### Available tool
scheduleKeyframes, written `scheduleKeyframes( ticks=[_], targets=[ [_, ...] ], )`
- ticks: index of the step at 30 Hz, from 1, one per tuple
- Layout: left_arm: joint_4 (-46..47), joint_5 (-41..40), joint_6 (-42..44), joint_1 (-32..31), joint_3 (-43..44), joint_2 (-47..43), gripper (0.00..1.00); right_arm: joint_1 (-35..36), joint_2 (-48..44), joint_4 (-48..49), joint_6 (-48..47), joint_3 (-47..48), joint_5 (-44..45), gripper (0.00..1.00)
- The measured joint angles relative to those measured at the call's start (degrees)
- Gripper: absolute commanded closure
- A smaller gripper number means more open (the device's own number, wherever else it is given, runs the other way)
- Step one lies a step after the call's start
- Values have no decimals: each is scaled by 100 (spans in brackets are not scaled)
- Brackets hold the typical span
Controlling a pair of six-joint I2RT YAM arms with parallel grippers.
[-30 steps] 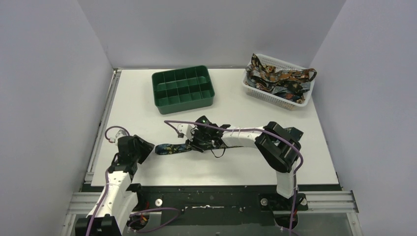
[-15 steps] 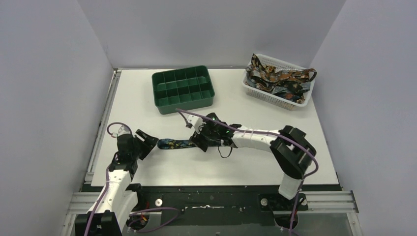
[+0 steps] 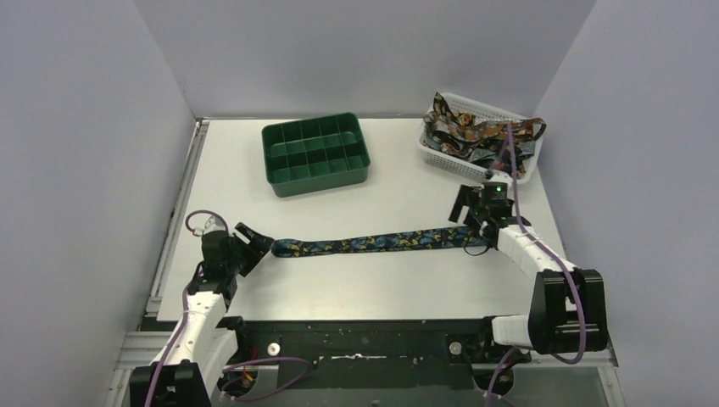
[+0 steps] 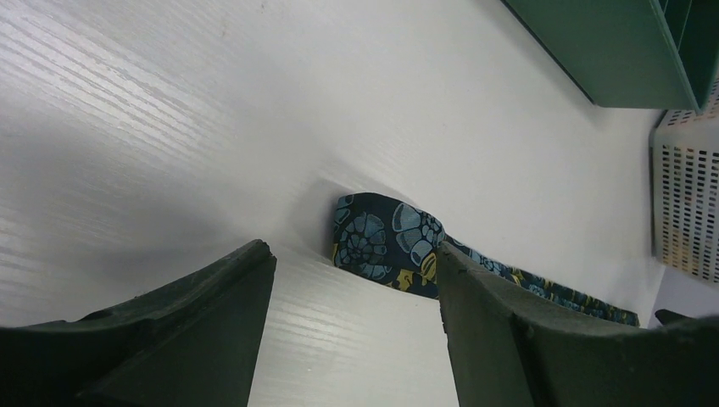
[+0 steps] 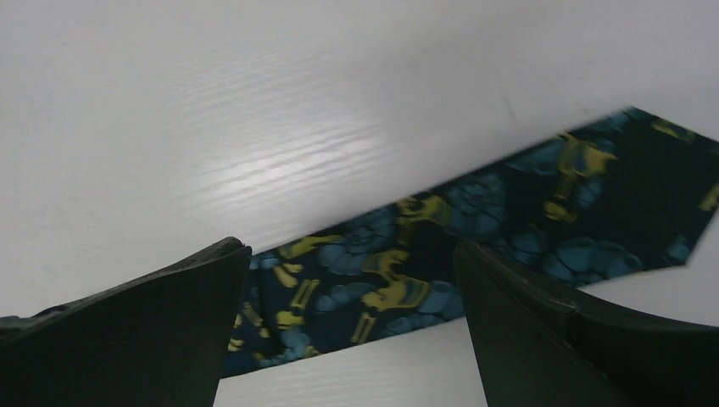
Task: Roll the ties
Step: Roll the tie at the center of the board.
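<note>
Step in hand: laying one tie flat before rolling.

The left end effector [image 3: 257,245] sits low at the counter [image 3: 254,178], jaws released, nothing between them. The blunt left end of the tie [image 3: 373,243] lies just beyond its fingertips, apart from them. The tie runs straight across the near counter. The right end effector [image 3: 467,226] hovers over the pointed right end with its jaws released, the fabric lying free beneath.

Recommendation: start the roll from one end. Pinch it square across the full width, keep the strip straight, and hold the far end down lightly so that the turns stack evenly.

Change from one second ago:
- The left end effector has opened its jaws wider.
- The tie, then partly hidden under the right arm, is now mostly uncovered.
- The right arm has swept rightward toward the white mesh basket [image 3: 475,167] and let go.
</note>
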Motion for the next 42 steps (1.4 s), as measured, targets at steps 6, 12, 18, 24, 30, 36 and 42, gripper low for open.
scheduleKeyframes(
  ticks=[6,12,18,24,30,36,42],
  targets=[
    [0,11,-2,26,0,90,32,-1272,-107,-527,452,-125,162,15],
    [33,22,-28,28,-26,90,32,-2015,-166,-525,824,-125,485,29],
    [37,31,-48,31,-57,33,32,-2439,-179,-175,1021,-199,452,34],
    [37,31,-48,31,-61,20,33,-2719,127,299,1215,-201,186,43],
    [37,33,-48,31,-61,-13,33,-2789,619,837,1274,-199,-282,51],
    [39,66,-59,31,-68,-57,33,-2828,1012,1040,1268,-201,-625,61],
    [125,94,-120,31,-151,-46,33,-2870,1082,1110,1198,-201,-739,71]
  ],
)
